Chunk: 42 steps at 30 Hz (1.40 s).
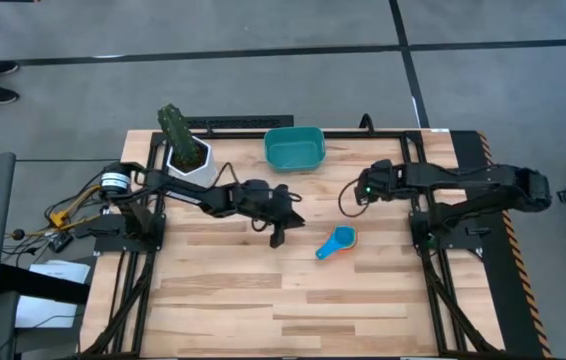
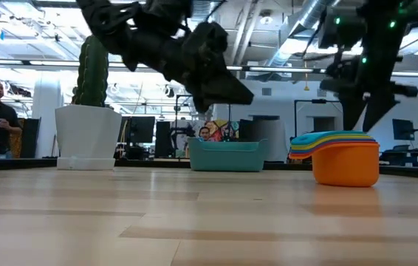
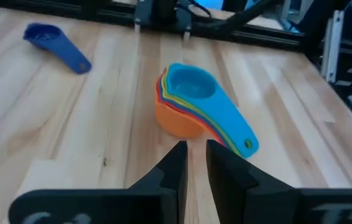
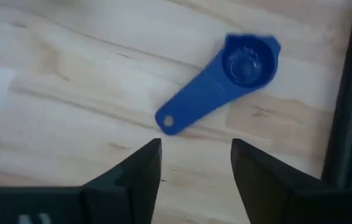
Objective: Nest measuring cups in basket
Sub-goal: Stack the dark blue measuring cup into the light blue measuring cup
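A stack of nested measuring cups [image 1: 338,242], light blue on top and orange at the bottom, stands on its base at mid-table. My left gripper [image 3: 196,152] hovers just left of the stack [image 3: 191,102], pointing at it. It is nearly shut, with only a narrow slit between the fingertips and nothing in it. A single dark blue cup [image 4: 226,81] lies flat on the wood, bowl up. My right gripper [image 4: 194,152] hangs open above it, clear of its handle end. The teal basket [image 1: 294,147] stands at the far edge with no cup showing in it.
A white pot with a green cactus-like plant [image 1: 188,150] stands left of the basket. Dark frame rails [image 4: 350,93] run along the table's edges, close to the dark blue cup [image 3: 55,43]. Bare wood stretches across the near half [image 1: 283,310].
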{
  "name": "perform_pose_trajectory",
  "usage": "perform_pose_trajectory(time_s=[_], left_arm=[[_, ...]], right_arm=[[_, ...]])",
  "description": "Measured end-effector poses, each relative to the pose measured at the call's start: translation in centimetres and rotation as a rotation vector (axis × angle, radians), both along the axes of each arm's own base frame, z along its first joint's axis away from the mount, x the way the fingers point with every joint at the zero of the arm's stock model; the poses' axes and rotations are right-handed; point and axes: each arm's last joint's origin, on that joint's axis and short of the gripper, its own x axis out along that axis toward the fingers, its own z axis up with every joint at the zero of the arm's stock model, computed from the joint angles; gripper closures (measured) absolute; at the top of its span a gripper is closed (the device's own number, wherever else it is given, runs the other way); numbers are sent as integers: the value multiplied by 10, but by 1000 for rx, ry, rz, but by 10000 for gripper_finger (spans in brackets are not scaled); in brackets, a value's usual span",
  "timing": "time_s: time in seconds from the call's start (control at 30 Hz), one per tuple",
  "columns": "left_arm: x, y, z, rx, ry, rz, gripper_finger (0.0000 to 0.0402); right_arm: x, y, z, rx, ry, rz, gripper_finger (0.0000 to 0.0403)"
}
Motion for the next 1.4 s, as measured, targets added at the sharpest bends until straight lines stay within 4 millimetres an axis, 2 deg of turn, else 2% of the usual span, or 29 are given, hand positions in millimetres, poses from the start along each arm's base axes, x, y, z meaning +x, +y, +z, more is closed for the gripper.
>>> perform_pose_trajectory(time_s=[0.13,0.33,0.53,0.77,1.03,1.4], left_arm=[[-10,2,-6,1,-12,8,356],[-14,2,-12,10,-7,11,356],[-15,3,-13,38,-3,7,356],[-15,4,-13,62,-4,30,356],[-15,4,-13,66,-2,42,356],[-15,4,-15,69,12,52,356]], right_arm=[[-6,-18,-19,27,-70,-125,186],[-24,-39,-43,33,-113,-349,220],[-34,-55,-47,8,-151,-449,253],[-44,-68,-47,-11,-150,-517,276],[-44,-74,-46,-29,-173,-522,272],[-32,-81,-69,13,-106,-502,266]])
